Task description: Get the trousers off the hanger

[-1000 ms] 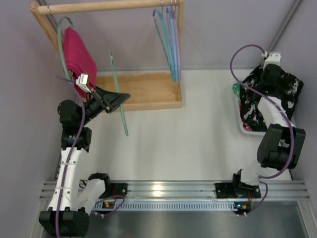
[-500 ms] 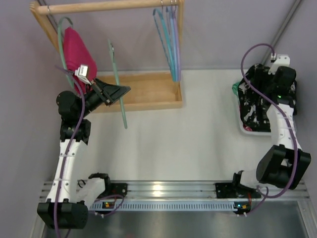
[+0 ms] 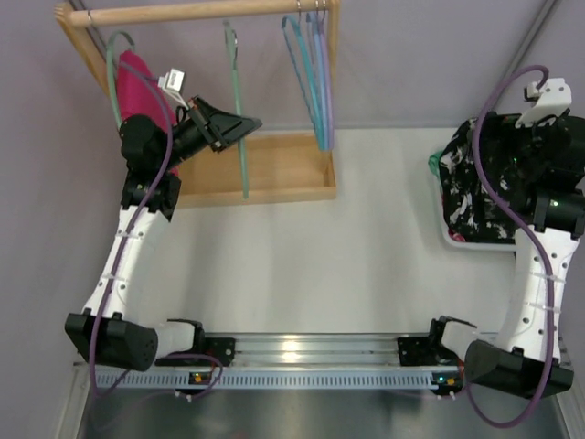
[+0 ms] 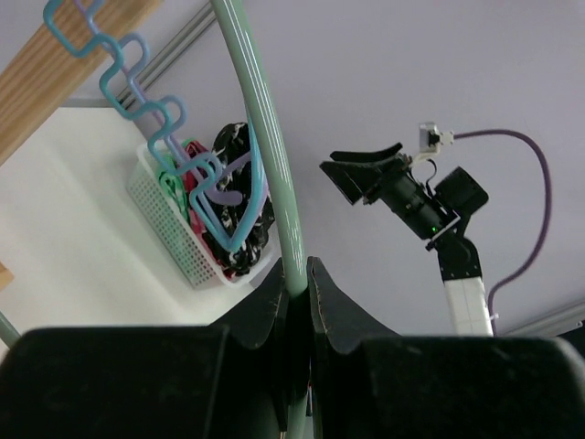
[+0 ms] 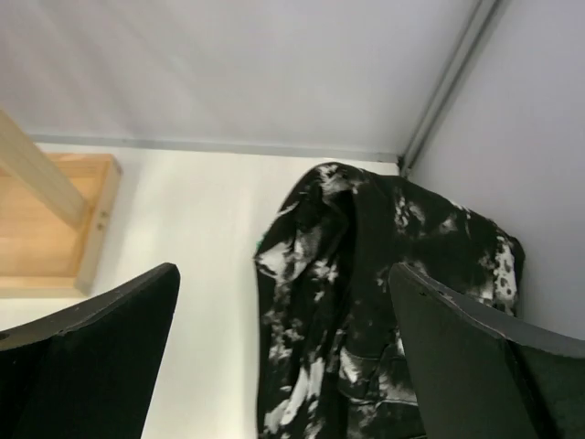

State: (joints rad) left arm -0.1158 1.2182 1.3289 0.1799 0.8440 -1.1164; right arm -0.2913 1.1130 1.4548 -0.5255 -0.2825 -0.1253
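Note:
The mint-green hanger (image 3: 239, 110) is bare and stands upright in front of the wooden rail, its hook just below it. My left gripper (image 3: 245, 125) is shut on its shaft; in the left wrist view the black jaws pinch the hanger (image 4: 274, 165) at the left gripper (image 4: 299, 283). The black trousers (image 3: 462, 187) with white splotches lie heaped in a white basket (image 3: 452, 240) at the right. My right gripper (image 3: 494, 151) hovers above them, open and holding nothing. In the right wrist view the trousers (image 5: 366, 302) lie below the wide-spread right gripper (image 5: 283, 271).
A wooden rack with top rail (image 3: 201, 11) and tray base (image 3: 274, 165) stands at the back left. A magenta garment (image 3: 137, 78) hangs at its left end. Blue and lilac hangers (image 3: 311, 73) hang at its right end. Walls close in behind and at the right.
My left arm has raised the bare hanger up and right toward the rail. My right gripper has opened, released the trousers into the basket and lifted back to the right.

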